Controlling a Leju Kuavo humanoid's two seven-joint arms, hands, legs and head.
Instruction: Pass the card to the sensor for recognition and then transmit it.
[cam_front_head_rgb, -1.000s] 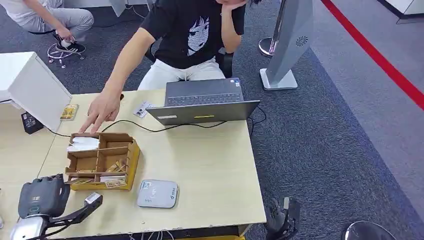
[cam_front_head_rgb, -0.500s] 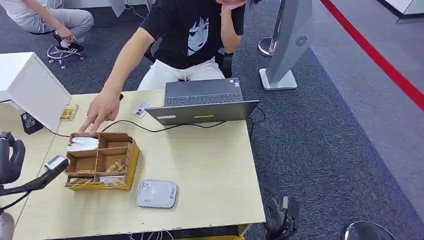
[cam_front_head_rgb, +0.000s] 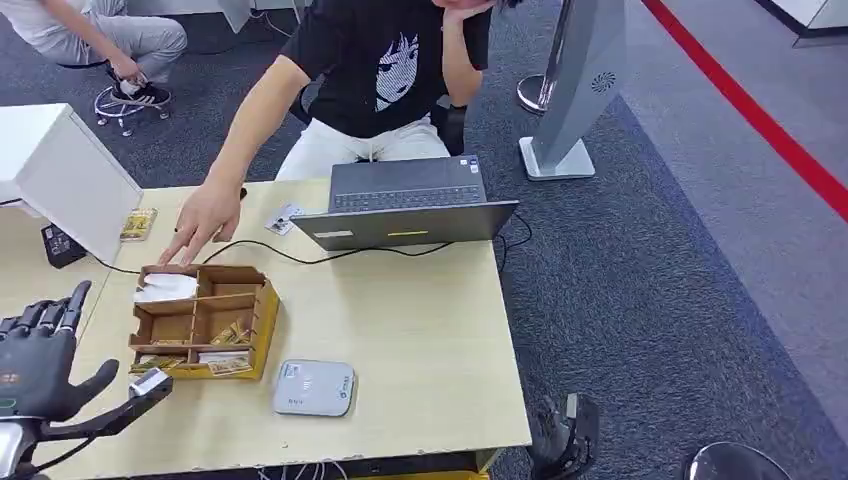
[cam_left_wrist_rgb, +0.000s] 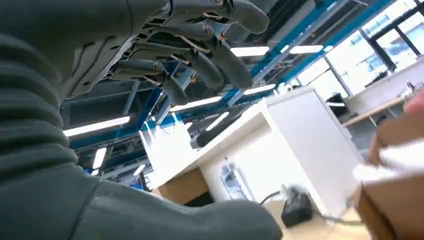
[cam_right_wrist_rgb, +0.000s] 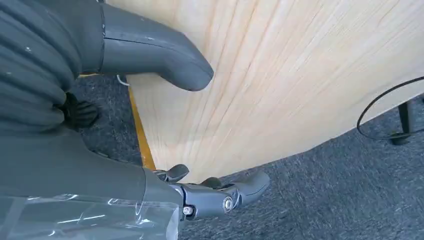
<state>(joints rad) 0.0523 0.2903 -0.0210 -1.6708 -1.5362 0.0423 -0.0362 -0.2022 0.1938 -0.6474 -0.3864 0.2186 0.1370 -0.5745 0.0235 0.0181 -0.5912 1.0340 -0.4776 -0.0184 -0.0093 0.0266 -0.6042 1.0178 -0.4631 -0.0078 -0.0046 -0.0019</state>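
Change: left hand (cam_front_head_rgb: 38, 362) had swung from beside the tray, up by the table's left edge, back low w/ fingers spread, nothing held; cards not yet picked.
Right hand (cam_right_wrist_rgb: 150, 125): hung below table edge (cam_right_wrist_rgb: 280, 90), empty, fingers apart.
Cards (cam_front_head_rgb: 232, 334): small, gold-brown, lay in the cardboard tray (cam_front_head_rgb: 262, 310) compartments.
Sensor (cam_front_head_rgb: 314, 387): flat grey pad just beside tray, bare.

Left robot hand (cam_left_wrist_rgb: 165, 55), fingers spread, nothing held. White cabinet (cam_left_wrist_rgb: 310, 145) at 3 o'clock; brown cardboard box (cam_left_wrist_rgb: 395, 210) at 4 o'clock.
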